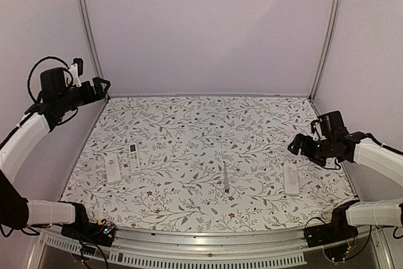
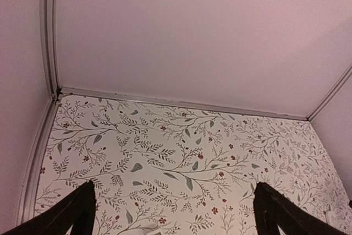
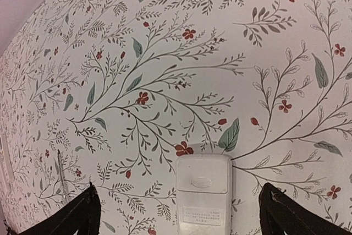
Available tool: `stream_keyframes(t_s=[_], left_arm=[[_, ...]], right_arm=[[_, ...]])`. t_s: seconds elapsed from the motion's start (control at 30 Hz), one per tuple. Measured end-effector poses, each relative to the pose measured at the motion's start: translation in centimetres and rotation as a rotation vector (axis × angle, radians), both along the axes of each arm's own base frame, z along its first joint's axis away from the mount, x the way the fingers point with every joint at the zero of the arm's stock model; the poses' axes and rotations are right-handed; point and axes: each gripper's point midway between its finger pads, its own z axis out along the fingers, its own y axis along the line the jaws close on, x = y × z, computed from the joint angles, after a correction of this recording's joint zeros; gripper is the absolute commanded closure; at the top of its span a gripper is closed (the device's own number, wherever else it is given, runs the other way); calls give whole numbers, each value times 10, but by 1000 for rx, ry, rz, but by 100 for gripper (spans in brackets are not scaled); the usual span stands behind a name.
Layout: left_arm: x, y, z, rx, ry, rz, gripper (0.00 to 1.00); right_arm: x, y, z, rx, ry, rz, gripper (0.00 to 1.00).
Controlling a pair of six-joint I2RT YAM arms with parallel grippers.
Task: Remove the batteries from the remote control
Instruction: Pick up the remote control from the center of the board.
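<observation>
No batteries show in any view. A white remote [image 1: 291, 178] lies back side up at the right of the table, its battery cover [image 3: 203, 173] shut. My right gripper [image 1: 294, 146] hovers above and just behind it, open and empty; in the right wrist view [image 3: 177, 186] the remote's top end sits between the two fingers. Two more white remotes lie at the left, one back side up [image 1: 112, 168] and one buttons up [image 1: 134, 157]. My left gripper [image 1: 102, 84] is raised high at the far left, open and empty, looking over bare tablecloth [image 2: 174, 184].
A long thin stick-like tool [image 1: 225, 177] lies in the middle near the front; it also shows in the right wrist view [image 3: 62, 175]. The floral table [image 1: 208, 130] is walled at the back and on both sides.
</observation>
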Motion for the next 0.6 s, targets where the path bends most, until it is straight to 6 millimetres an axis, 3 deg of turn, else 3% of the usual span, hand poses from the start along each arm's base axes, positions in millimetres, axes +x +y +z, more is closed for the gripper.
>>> stream_keyframes(t_s=[0.2, 0.33, 0.6], left_arm=[[0, 1, 1, 2, -3, 4, 0], [0, 1, 1, 2, -3, 5, 0], [0, 1, 0, 2, -1, 5, 0]], right_arm=[[-27, 8, -33, -16, 125, 1, 2], [-38, 15, -50, -23, 186, 11, 14], [-56, 26, -78, -73, 285, 35, 15]])
